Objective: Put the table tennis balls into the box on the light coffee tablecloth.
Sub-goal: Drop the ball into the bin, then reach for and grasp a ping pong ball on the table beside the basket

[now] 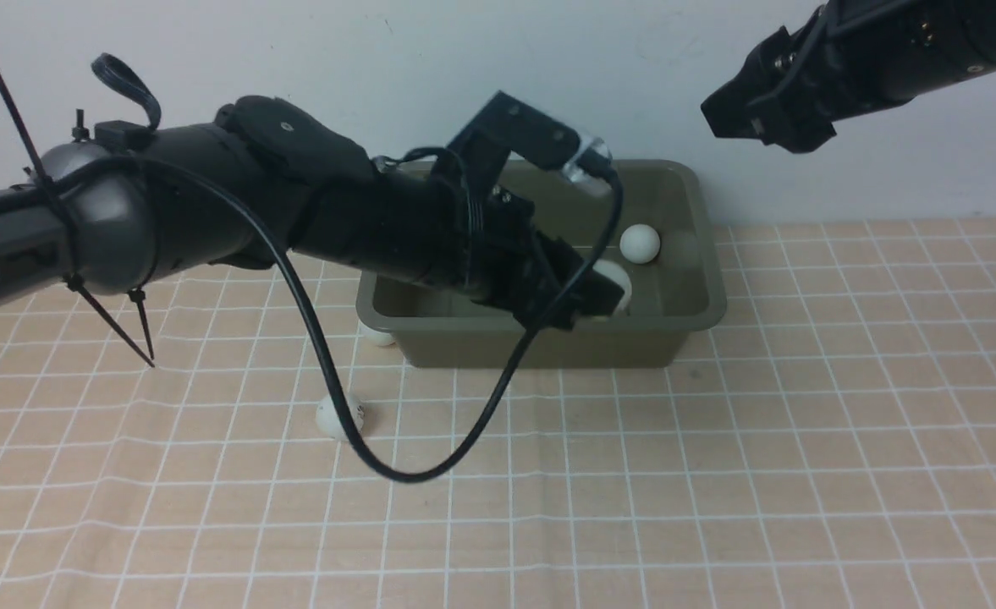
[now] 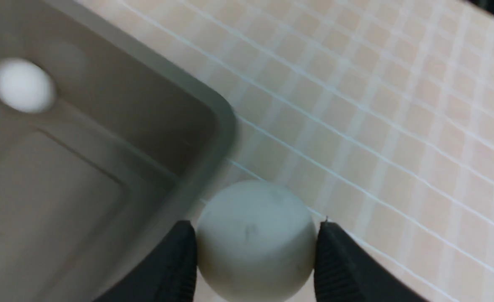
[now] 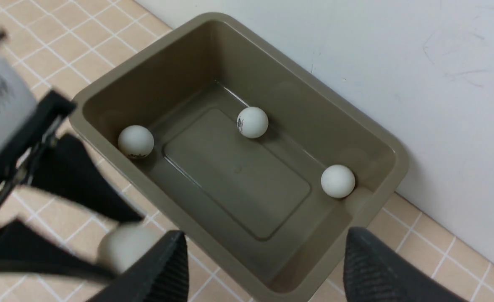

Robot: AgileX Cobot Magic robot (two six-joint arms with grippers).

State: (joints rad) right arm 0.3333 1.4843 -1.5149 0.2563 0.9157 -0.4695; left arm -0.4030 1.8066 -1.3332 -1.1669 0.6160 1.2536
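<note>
The left hand (image 2: 257,228) grips a table tennis ball (image 2: 255,247) just by the box (image 2: 217,117) rim, so releasing there could bounce it onto the tablecloth (image 2: 377,105).

The light coffee tablecloth (image 1: 718,474) carries the box (image 1: 540,347) at twelve o'clock; at the box's eight o'clock lie a near ball (image 1: 376,337) and a farther ball (image 1: 329,417).

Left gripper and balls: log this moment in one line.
left gripper: shut on ball at box rim | right gripper: open, empty | box: three balls | tablecloth: two balls
</note>
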